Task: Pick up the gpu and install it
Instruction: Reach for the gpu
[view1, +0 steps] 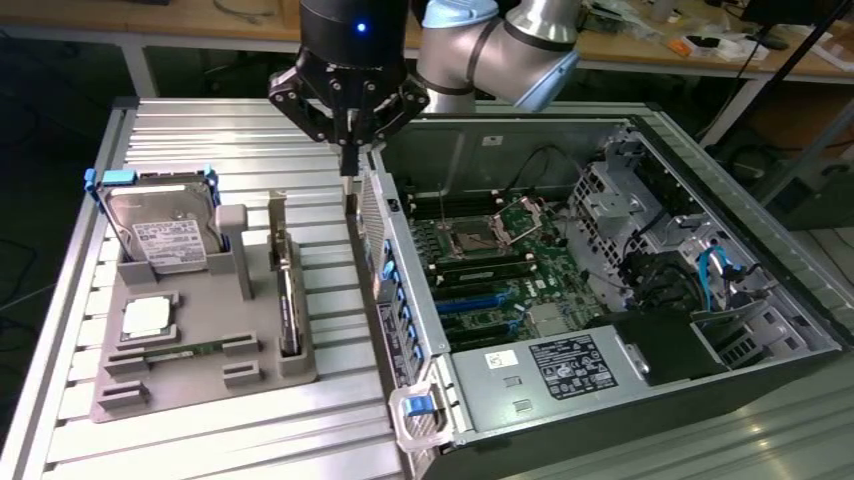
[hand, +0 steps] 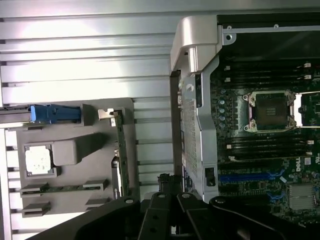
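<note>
The gripper (view1: 350, 165) is clenched tight, its two black fingers pressed together with nothing between them. It touches nothing. The tips hang just above the top edge of the computer case's perforated rear wall (view1: 380, 250), over the narrow strip of slatted table (view1: 200, 130) between that wall and the gray tray (view1: 200, 385).

The arm (view1: 521, 50) reaches in over the back of the case, its wrist bent so the fingers point straight down.

The gpu (view1: 284, 300) has not been picked up. It stands on its long edge in a slot along the near side of the tray, below the jaws and off to the exterior view's left of them, with its silver bracket at the end nearest the jaws. It is near them but clearly apart.

Farther from the jaws on the same tray sit a hard drive (view1: 163, 235) in a blue frame, propped upright, a square processor chip (view1: 147, 317) lying flat, and a narrow memory stick (view1: 180, 350) in front of it.

On the other side of the jaws the case lies open, its motherboard (view1: 494, 260) exposed with blue and black slots. The rear wall stands between the jaws and the board.
</note>
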